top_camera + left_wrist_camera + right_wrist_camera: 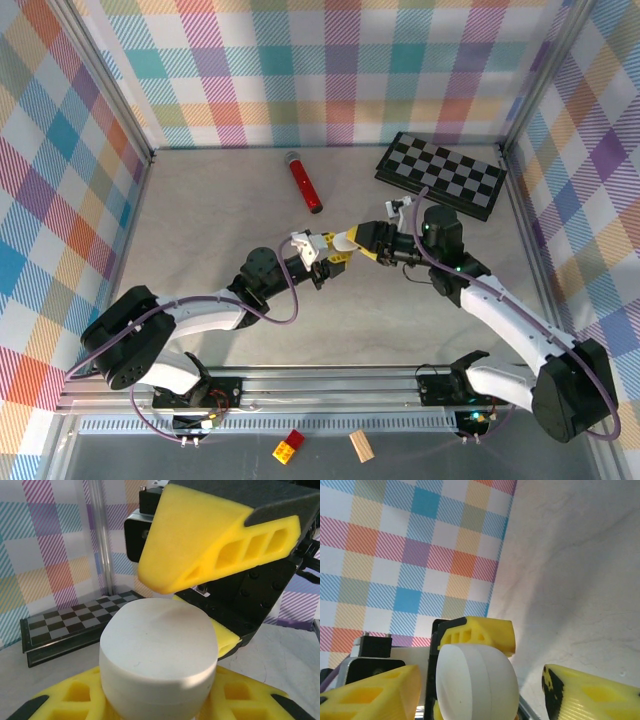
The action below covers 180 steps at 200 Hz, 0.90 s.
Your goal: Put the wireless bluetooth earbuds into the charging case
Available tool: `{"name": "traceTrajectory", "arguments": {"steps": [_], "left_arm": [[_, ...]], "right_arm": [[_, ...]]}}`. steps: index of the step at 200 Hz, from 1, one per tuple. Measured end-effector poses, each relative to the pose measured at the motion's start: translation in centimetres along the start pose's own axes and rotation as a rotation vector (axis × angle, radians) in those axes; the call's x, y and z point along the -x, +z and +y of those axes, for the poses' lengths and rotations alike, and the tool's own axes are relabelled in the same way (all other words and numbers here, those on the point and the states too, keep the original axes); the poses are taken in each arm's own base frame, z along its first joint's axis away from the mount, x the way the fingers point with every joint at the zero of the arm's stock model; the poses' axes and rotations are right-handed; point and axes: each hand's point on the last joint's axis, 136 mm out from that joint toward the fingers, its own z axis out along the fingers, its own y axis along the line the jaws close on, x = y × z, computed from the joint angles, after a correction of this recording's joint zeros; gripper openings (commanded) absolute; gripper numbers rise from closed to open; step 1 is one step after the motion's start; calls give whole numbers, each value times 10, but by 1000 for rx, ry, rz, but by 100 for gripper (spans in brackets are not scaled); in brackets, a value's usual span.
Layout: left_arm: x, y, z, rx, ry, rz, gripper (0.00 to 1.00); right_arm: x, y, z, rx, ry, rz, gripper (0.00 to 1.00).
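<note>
Gripped between left gripper (159, 702) yellow fingers (65, 700): smooth white rounded plastic charging case (157, 650), faint seam round its edge. Flanked by right gripper (481, 682) fingers (580, 695), parted, holding nothing.

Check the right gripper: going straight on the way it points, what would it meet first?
The white case, clamped in the left gripper. It sits straight ahead of the right gripper, already between its open jaws. How much gap is left before contact is unclear.
</note>
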Motion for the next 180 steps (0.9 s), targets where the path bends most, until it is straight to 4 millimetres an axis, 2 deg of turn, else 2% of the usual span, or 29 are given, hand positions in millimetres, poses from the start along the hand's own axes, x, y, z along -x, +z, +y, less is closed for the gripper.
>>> {"name": "traceTrajectory", "arguments": {"steps": [29,54,78,103,122,158,170,180], "left_arm": [[0,-1,0,3,2,14,34],[4,2,1,2,13,15,35],[4,3,2,3,15,19,35],[0,2,3,11,10,36,35],[-2,2,4,18,10,44,37],[-5,-1,3,15,28,77,52],[-4,-4,2,12,39,86,65],[-1,-6,0,8,52,87,71]], "right_arm": [[1,3,7,42,19,8,55],[2,3,9,58,30,3,43],[3,5,5,63,53,5,35],[4,6,2,63,65,7,20],[5,6,2,61,61,3,16],[3,7,-5,35,50,4,14],[3,7,-10,14,52,-2,14],[3,7,-13,-1,50,-8,13]]}}
